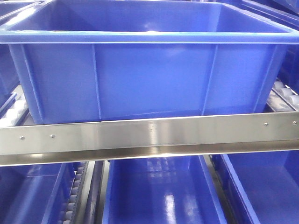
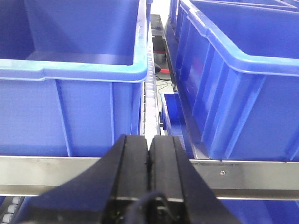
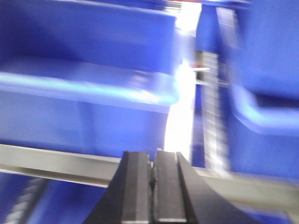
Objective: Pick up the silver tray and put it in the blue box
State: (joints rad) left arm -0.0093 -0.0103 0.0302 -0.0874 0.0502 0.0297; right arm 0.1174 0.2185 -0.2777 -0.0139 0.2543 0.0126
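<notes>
The blue box [image 1: 149,79] fills the front view; it is a deep-blue ribbed crate with a thick rim, standing on a shelf, and the part of its inside that shows holds nothing. The silver tray is out of view in every frame. Neither gripper shows in the front view. In the left wrist view my left gripper [image 2: 149,137] is shut with nothing between its black fingers, pointing at the gap between two blue crates. My right gripper [image 3: 153,153] is also shut and empty, in a blurred view of crates.
A steel shelf rail [image 1: 149,135] runs across in front of the box. More blue crates [image 1: 159,191] sit on the shelf below. Two blue crates [image 2: 70,112] [image 2: 243,93] flank a roller track [image 2: 149,102]. The same rail [image 3: 56,163] crosses the right wrist view.
</notes>
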